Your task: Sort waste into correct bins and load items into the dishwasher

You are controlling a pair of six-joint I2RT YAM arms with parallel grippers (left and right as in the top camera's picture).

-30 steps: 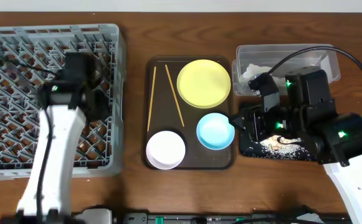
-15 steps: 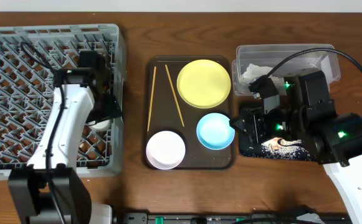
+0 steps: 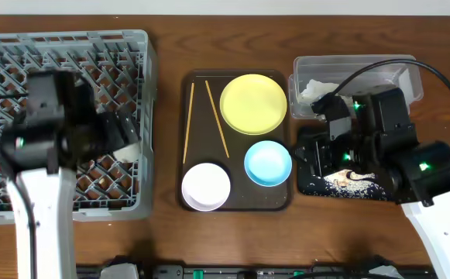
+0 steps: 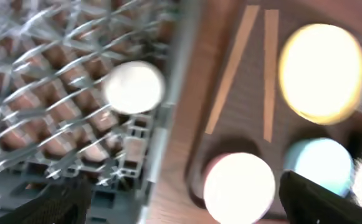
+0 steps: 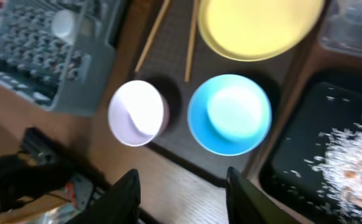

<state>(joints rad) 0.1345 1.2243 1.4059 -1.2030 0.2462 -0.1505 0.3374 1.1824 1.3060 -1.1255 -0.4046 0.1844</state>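
Left gripper (image 4: 182, 180): wide, empty, above the dish rack (image 4: 37, 56), where the small white cup (image 4: 134, 87) sits.
Right gripper (image 5: 182, 174): wide, empty, near the blue bowl (image 5: 229, 114).
Risk: smooth rim may slip, knocking the neighbouring white bowl (image 5: 138, 112).

Looks like a lab: wooden table (image 3: 166, 39), trailing black cable (image 3: 441, 75).

Rack: large square grey plastic lattice dish rack (image 3: 70, 36), left on the table; small white cup (image 4: 134, 87) inside, by its right wall.
Dishes: round yellow plate (image 3: 253, 104), light blue bowl (image 3: 268, 163) and white bowl (image 3: 206, 186), on the dark brown tray (image 3: 203, 139).
Chopsticks: two thin wooden sticks (image 3: 188, 122), lying left of the plate.
Bins: clear plastic tub (image 3: 410, 77) holds a crumpled white napkin (image 3: 315, 87); glossy black tray (image 3: 310, 186) holds whitish rice-like scraps (image 3: 348, 178).
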